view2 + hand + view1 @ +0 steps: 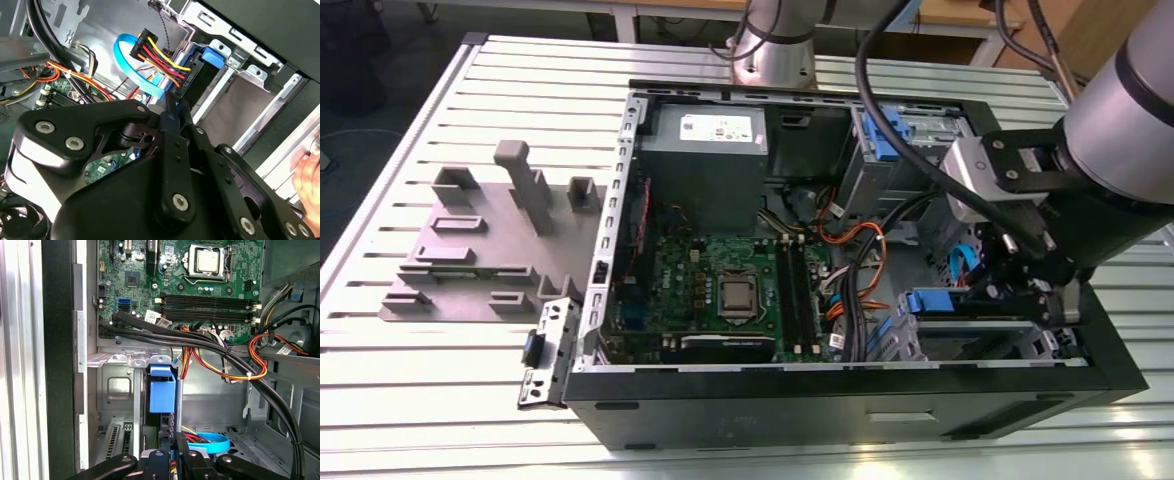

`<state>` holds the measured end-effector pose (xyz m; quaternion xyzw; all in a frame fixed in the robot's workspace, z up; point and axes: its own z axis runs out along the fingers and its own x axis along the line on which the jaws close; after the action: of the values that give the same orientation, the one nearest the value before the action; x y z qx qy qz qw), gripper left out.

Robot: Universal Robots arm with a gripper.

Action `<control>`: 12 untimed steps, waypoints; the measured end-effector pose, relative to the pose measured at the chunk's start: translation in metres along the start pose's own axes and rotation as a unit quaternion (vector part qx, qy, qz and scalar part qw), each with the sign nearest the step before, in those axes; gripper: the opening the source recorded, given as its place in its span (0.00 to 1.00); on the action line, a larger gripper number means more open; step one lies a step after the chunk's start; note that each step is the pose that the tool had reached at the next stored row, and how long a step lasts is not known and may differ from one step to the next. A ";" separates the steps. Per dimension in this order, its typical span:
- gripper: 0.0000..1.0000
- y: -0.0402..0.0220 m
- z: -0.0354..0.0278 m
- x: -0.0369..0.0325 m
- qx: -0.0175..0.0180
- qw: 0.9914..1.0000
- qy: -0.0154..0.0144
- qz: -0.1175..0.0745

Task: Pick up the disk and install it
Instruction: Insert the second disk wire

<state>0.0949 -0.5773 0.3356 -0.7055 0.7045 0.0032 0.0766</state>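
Note:
The disk (162, 390) stands on edge in the metal drive cage at the case's front corner, and its blue bracket tab (937, 300) rises above the cage rim. My gripper (172, 447) reaches down into that bay, the two black fingers (172, 112) nearly together and pinching the disk's thin edge just behind the blue tab (210, 56). A black plug with red, yellow and black wires (157, 52) and a blue flat cable (131, 65) lie right beside the disk's end.
The open computer case (854, 390) holds a green motherboard (720, 290), a grey power-supply box (707, 150) and thick black cables (200, 342) running past the bay. A grey fixture (480, 240) lies at the exterior view's left. A hand (307, 175) shows by the case edge.

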 end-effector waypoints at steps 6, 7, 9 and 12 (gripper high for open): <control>0.16 0.0002 0.0019 0.0002 0.000 1.000 -0.001 0.000; 0.16 0.0002 0.0021 0.0003 0.000 1.000 -0.001 0.000; 0.16 0.0002 0.0025 0.0003 0.000 1.000 -0.001 0.000; 0.16 0.0003 0.0031 0.0004 0.000 1.000 -0.001 0.000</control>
<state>0.0949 -0.5773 0.3324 -0.7055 0.7045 0.0036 0.0770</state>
